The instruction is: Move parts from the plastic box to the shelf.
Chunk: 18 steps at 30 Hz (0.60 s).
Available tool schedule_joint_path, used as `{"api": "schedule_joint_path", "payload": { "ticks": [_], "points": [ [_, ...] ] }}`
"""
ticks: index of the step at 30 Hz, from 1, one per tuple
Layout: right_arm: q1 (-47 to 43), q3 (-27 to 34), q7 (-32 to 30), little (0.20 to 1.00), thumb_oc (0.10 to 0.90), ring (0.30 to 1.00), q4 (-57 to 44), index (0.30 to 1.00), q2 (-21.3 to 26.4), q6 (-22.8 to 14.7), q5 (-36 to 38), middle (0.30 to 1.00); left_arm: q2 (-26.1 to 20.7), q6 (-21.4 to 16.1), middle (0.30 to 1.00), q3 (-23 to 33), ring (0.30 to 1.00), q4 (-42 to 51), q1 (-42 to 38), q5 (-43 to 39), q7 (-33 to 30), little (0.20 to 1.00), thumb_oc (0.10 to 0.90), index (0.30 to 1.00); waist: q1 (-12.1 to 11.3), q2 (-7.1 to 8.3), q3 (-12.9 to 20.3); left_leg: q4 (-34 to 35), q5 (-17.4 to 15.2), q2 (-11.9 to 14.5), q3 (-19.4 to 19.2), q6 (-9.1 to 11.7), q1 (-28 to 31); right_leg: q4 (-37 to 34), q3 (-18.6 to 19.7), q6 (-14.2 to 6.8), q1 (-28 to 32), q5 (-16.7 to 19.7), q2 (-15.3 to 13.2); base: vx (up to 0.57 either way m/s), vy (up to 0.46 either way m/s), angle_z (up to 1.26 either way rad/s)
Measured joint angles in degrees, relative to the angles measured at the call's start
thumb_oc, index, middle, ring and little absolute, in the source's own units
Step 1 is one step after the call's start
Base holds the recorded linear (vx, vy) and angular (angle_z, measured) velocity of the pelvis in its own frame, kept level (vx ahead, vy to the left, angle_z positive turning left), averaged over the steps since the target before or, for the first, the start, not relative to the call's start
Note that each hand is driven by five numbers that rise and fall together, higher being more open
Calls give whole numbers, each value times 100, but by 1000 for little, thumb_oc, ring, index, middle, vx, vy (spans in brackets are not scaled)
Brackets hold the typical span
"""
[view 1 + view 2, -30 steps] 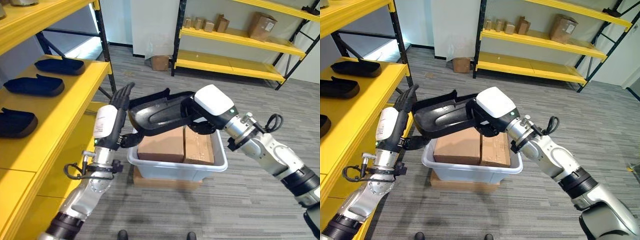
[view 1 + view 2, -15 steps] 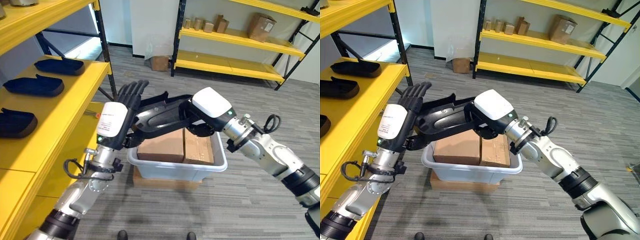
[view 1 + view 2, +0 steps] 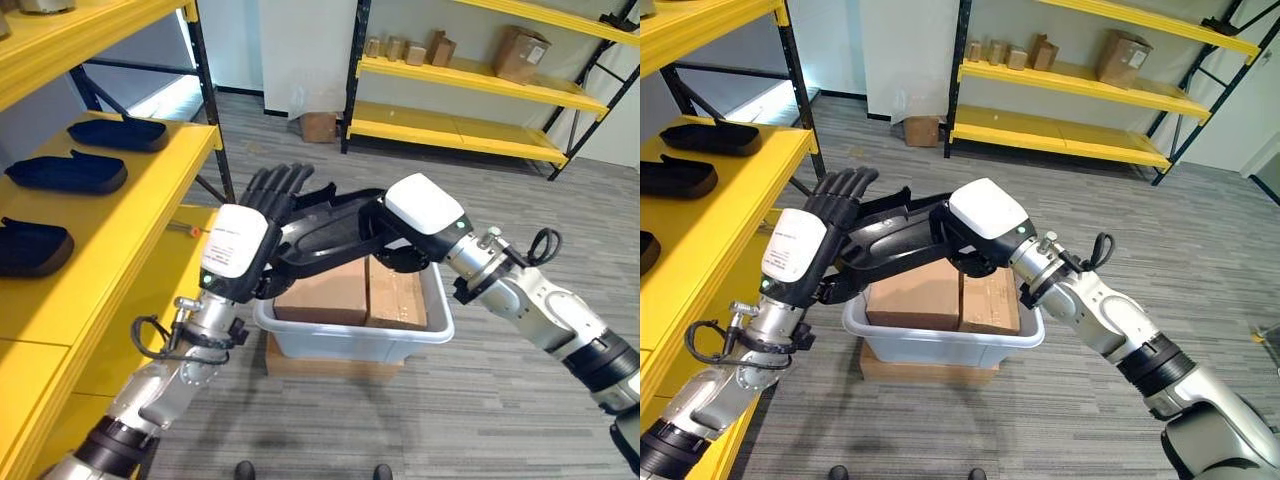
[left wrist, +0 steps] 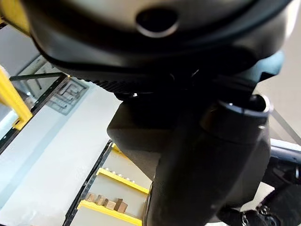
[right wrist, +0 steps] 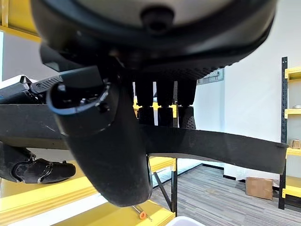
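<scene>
A long black part hung in the air above the box, which sat on the grey floor on a flat piece of cardboard and held two brown cartons side by side. The right hand gripped the part at its right end; in the right wrist view the thumb lay across the near face of the part and the fingers curled over its far side, so the hand was closed round it. The left hand stood at the part's left end with its back to the camera, its fingers straight and a little fanned, pointing up; the palm side faced the part, but whether it touched could not be told. The part reached from just beside the shelf edge on the left to above the box's right half. On the yellow shelf three more black parts lay in a row, well apart from the one being held. A second yellow rack stood at the far side of the room with small brown boxes on it, and one more box stood on the floor beside it.
</scene>
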<state>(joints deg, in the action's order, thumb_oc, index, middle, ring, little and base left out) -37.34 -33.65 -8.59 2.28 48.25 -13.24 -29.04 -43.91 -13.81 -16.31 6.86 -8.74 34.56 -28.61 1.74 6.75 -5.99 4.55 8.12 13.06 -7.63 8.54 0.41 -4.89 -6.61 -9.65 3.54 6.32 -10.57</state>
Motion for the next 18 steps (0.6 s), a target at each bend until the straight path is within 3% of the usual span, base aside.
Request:
{"api": "schedule_joint_path", "payload": {
  "ticks": [1,2,3,5,6,18],
  "points": [
    [0,0,0,300,400,300,3,300,0,5,0,300,-7,0,953,-27,953,0,0,3,0,953,867,953,0,-1,0,1,-4,0,-2,0,2,-2,1,1,1,-2,-2,33,9,0],
    [0,0,0,300,400,300,3,300,0,13,0,300,-24,0,638,-45,638,0,-4,5,0,638,641,638,1,-2,1,1,-4,0,-2,0,1,-2,3,0,-1,-2,-2,0,0,0],
    [0,-2,0,300,400,300,3,300,0,21,0,300,-31,0,638,-51,638,0,-9,6,0,638,641,638,1,-3,1,1,-4,0,-3,0,1,-2,3,0,-2,-2,-2,0,0,0],
    [0,-2,0,300,400,300,4,300,1,37,-1,300,-31,0,448,-71,448,-1,-37,8,0,448,506,448,1,-3,2,1,-4,-1,-4,-1,2,-2,3,0,1,-1,-3,-15,-1,0],
    [-1,-2,0,300,400,300,5,300,2,44,-1,300,-31,0,300,-89,300,0,-58,8,0,300,400,300,0,-6,3,0,-3,-3,-5,-1,3,-1,4,0,-2,-1,-3,0,0,0],
    [-35,-5,-67,300,400,300,20,300,58,117,-1,300,-43,-3,300,-240,300,-32,-76,12,44,300,400,300,35,-71,39,1,-22,-1,-78,-7,50,-3,78,-3,-7,1,-6,13,-1,-3]
  ]
}}
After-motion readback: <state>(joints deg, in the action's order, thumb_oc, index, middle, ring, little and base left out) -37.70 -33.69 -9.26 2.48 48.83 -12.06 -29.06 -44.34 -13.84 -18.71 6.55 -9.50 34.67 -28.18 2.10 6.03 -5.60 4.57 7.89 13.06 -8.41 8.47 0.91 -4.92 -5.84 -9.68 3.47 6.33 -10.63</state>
